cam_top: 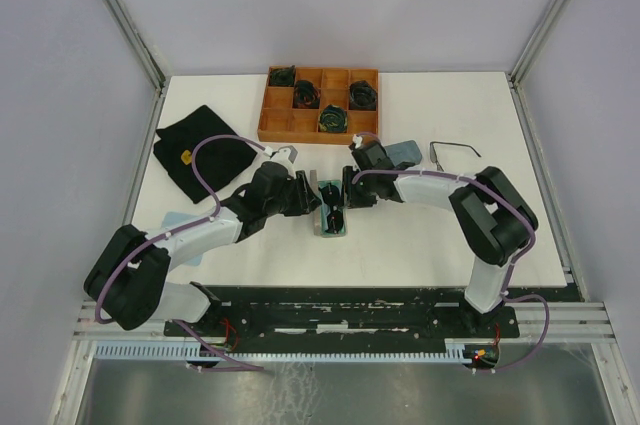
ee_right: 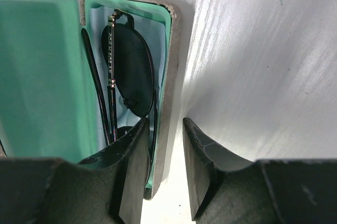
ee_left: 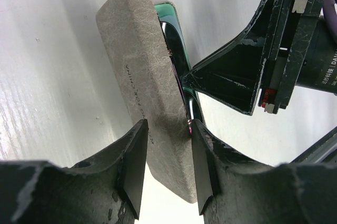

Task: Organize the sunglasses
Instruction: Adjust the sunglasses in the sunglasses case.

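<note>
Folded sunglasses [ee_right: 129, 71] lie lengthwise in the open case [ee_right: 169, 76], mid-frame between both arms; left claw [ee_left: 168, 129] is closing on the grey lid [ee_left: 142, 60], right claw [ee_right: 166, 126] straddles the case's right wall, can't tell if it's pinching.

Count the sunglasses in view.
2. One pair lies folded in the open case at centre. The other pair lies loose on the table toward its right edge. More may be hidden under the black cloth.
</note>
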Robot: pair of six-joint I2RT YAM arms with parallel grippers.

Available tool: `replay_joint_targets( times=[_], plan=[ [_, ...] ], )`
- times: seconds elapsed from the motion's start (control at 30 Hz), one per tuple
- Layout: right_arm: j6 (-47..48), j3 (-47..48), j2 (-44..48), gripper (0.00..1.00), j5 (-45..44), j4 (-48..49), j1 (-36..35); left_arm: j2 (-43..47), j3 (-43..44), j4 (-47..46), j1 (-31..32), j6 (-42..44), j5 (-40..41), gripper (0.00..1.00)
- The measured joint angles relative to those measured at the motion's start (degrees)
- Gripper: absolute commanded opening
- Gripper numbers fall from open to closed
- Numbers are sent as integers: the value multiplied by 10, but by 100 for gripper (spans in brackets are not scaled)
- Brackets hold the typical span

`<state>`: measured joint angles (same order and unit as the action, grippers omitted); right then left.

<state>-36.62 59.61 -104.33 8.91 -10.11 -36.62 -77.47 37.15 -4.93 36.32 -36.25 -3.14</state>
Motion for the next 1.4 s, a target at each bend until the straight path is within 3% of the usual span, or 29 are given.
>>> replay_joint_targets(
  times=[0.6, 1.4],
  plan=[
    [25, 46, -21, 42, -34, -53, -15, 0, 0, -1, 0, 0, -2, 39],
    [55, 130, -62, 56, -204, -174, -86, 1, -10, -21, 0, -3, -4, 35]
  ],
)
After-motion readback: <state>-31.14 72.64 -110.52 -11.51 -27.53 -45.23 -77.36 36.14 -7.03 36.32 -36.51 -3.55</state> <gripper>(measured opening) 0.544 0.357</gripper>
